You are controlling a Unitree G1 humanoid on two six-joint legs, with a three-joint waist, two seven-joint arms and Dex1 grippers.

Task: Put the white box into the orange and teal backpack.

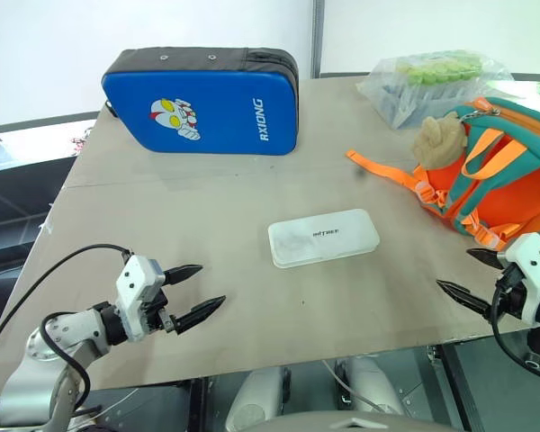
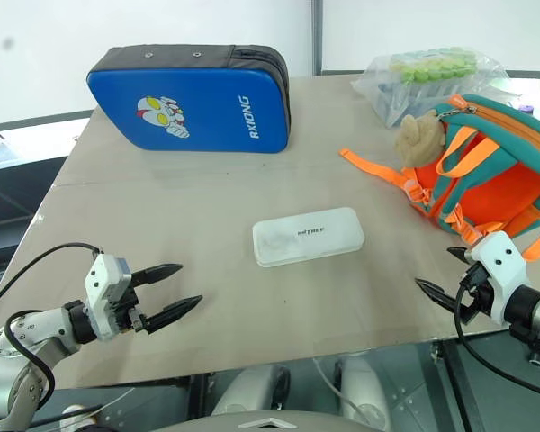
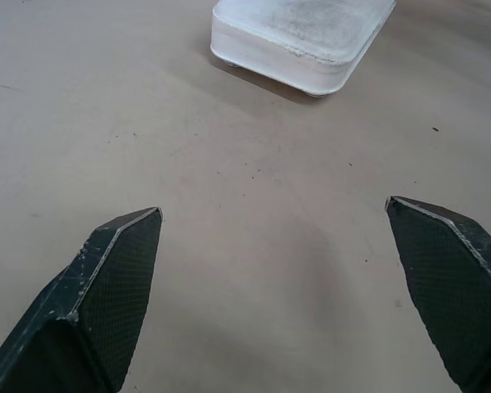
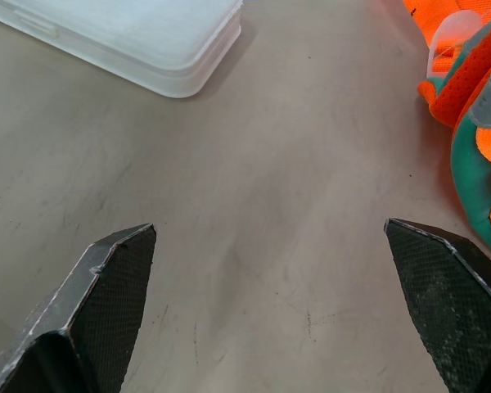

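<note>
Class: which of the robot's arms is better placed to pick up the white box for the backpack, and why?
Probably the right. Both grippers, left and right, stand open and apart from the white box, but the right one sits beside the orange and teal backpack.

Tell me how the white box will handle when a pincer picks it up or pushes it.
The white box looks like a rigid plastic case with rounded corners, so it should stay stiff. Lying flat and low on the table, it will more likely slide than tip or roll. Its smooth sides may be slippery between pincer fingers.
</note>
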